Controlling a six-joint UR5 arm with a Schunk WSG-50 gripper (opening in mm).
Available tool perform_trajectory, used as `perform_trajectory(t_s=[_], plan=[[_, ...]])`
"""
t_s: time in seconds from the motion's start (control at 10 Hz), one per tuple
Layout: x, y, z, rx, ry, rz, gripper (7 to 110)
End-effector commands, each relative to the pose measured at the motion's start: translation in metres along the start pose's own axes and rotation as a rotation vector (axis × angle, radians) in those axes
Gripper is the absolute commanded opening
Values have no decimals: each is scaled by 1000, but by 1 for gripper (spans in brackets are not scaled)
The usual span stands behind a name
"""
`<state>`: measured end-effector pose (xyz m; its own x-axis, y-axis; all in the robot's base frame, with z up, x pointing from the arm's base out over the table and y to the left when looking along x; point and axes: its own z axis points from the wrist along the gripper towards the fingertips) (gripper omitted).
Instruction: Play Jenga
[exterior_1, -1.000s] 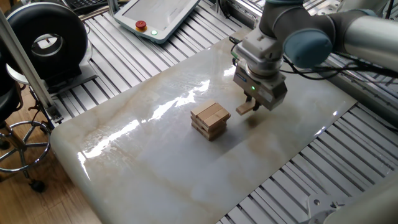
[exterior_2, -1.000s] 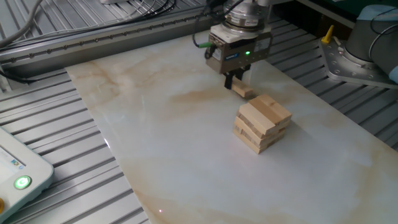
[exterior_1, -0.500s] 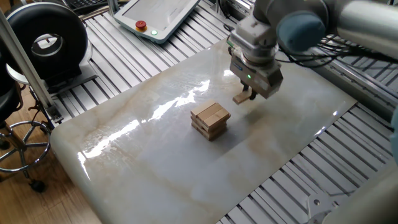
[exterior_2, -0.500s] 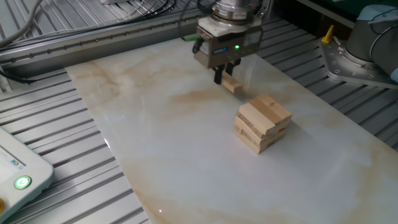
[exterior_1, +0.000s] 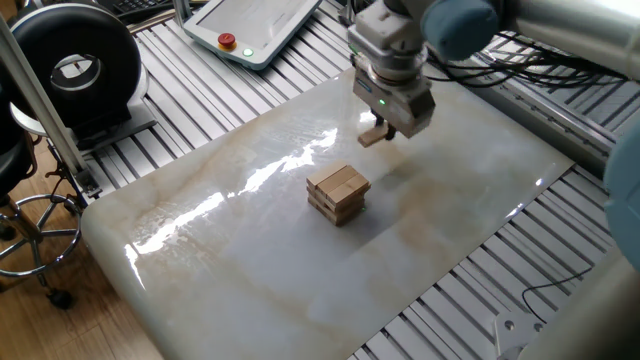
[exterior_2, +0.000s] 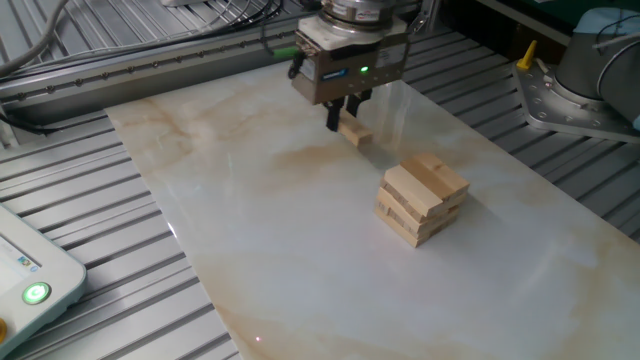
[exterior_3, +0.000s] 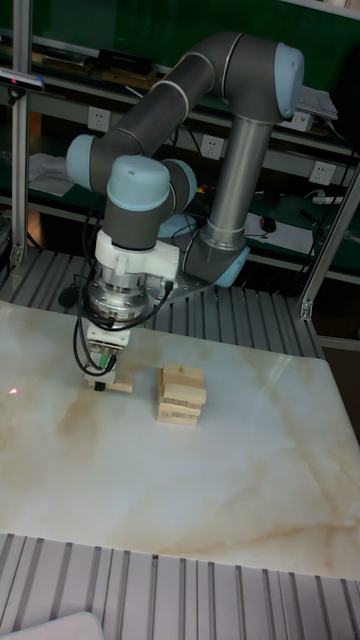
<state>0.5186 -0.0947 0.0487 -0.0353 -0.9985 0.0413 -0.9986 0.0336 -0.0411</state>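
Gripper fingers are pinched on one end of a loose block, carried clear of the marble table; the tower stands well apart, mid-slab. From the other fixed view, the gripper holds the block above the slab, beyond the tower. From the tall view, the gripper grips the block just left of the tower.

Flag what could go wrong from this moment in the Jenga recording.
1. The end effector pinches the loose block near one end, so it may pivot or slip out.
2. The small tower has overhanging, unevenly aligned layers; a misjudged placement or nudge could topple it.
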Motion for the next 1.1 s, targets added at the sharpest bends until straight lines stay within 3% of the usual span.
perform_trajectory(t_s=[0.0,0.3,0.7,1.0], plan=[[-12,-28,4,24,2,28,7],[-22,-40,16,35,-19,49,7],[-16,-42,20,52,-13,61,7],[-23,-39,25,44,-57,76,7]])
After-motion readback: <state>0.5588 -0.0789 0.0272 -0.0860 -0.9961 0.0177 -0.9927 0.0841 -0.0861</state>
